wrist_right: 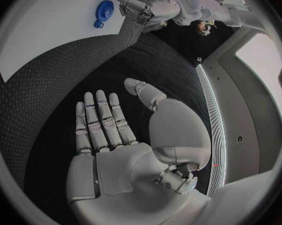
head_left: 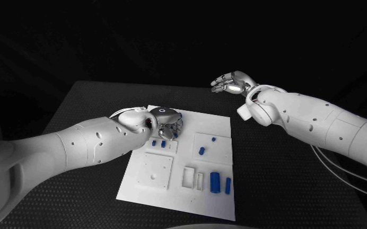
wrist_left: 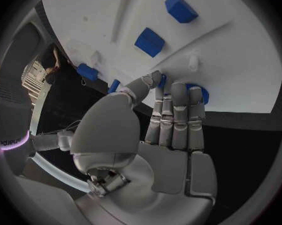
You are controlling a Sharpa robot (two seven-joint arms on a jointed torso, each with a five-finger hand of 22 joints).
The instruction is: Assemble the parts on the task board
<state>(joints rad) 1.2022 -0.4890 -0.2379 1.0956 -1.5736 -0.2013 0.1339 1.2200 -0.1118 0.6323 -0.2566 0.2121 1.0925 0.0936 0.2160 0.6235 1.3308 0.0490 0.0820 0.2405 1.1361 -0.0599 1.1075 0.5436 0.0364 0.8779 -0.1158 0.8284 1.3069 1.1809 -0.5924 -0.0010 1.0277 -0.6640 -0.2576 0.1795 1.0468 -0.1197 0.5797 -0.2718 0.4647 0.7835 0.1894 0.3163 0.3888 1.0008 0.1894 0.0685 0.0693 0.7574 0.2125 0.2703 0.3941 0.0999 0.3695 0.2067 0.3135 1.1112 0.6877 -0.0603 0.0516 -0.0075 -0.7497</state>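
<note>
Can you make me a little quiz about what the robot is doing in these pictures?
1. True or false: the right hand is holding a blue part.
2. Which hand is over the task board? A) left hand B) right hand C) both
3. Fill in the word: the two long blue parts near the board's front edge lie ____ each other.

Key:
1. False. The right hand is empty, with its fingers spread, over the black table beyond the board.
2. A. The left hand is at the board's far left corner, its fingers down by a round blue part; whether it grips that part cannot be told.
3. Beside.
</note>
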